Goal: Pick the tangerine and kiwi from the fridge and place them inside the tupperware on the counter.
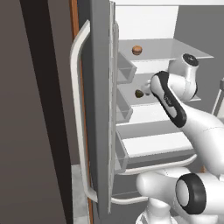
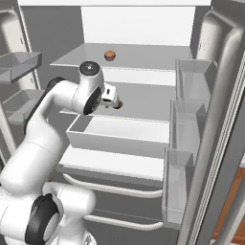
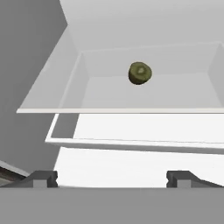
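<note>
Open fridge (image 2: 139, 28) with the arm reaching onto its middle shelf (image 3: 175, 94). The end effector (image 3: 112, 178) stands wide open and empty, its two fingertips (image 3: 41, 178) well apart, facing the kiwi (image 3: 140, 73), which lies alone on that shelf, not touched. The tangerine (image 2: 110, 55) rests on the shelf above, toward the back.

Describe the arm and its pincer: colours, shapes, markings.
The arm is glossy white, built of rounded tubular links with dark grey-black joint bands and round dark end caps ringed in white. The pincer ends in two small, blocky dark grey finger tips. No cables or lettering are visible.
</note>
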